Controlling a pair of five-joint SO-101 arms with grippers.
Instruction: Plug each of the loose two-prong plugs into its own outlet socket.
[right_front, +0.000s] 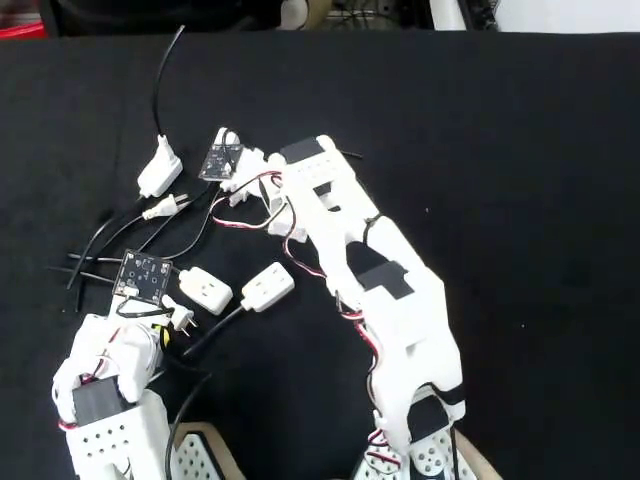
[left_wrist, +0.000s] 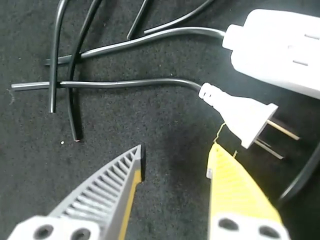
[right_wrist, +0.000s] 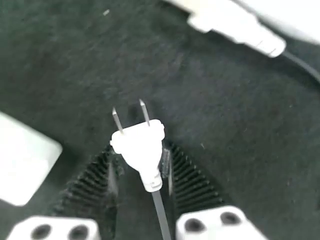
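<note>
**Right gripper** (right_wrist: 137, 152): closed on a white two-prong plug (right_wrist: 137, 145). The jaws clamp the plug body from both sides. Both prongs point away from the gripper, above the black tabletop (right_wrist: 215, 110). The plug's black cable runs back between the jaws. In the high view this gripper (right_front: 238, 188) is at the upper left of the work area. A third plug (right_front: 165, 207) lies flat nearby, with a white adapter (right_front: 158, 168) just beyond it.

**Left gripper** (left_wrist: 176, 150): partly open, holding nothing. It has a grey finger (left_wrist: 117, 175) and a yellow finger (left_wrist: 235, 185). A loose plug (left_wrist: 240, 117) lies flat on the tabletop just beyond the yellow fingertip; whether the two touch cannot be told. Its prongs point away from its cable.

**Sockets**: a white outlet socket (left_wrist: 280, 47) lies near the loose plug, slots facing up. In the high view it (right_front: 205, 288) lies beside a second outlet socket (right_front: 268, 285), between the two arms. Each socket is on its own black cable.

**Cables** (left_wrist: 125, 83): several black runs cross one another on the tabletop beyond the left gripper.
</note>
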